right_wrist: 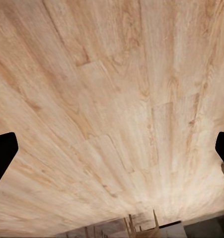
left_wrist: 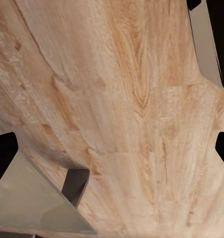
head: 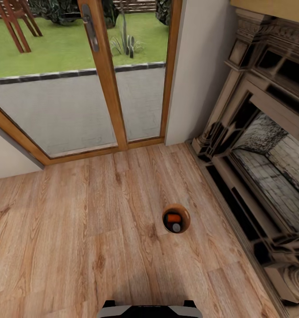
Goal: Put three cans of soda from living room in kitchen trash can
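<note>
Between fireplace (head: 255,145) and glass door (head: 92,75), tash can (head: 176,218).

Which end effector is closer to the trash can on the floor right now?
Right, probably: the trash can stands ahead, slightly right of the base midline. The left end effector and right end effector both face floor planks; offsets unclear.

Light wood plank floor (head: 78,229) with visible grain and soft matt sheen, glazed door (head: 101,75) in warm smooth wooden frame, carved stone-like fireplace surround (head: 255,145) at right, rough brick lining, orange can (head: 172,218) with grey metal top
</note>
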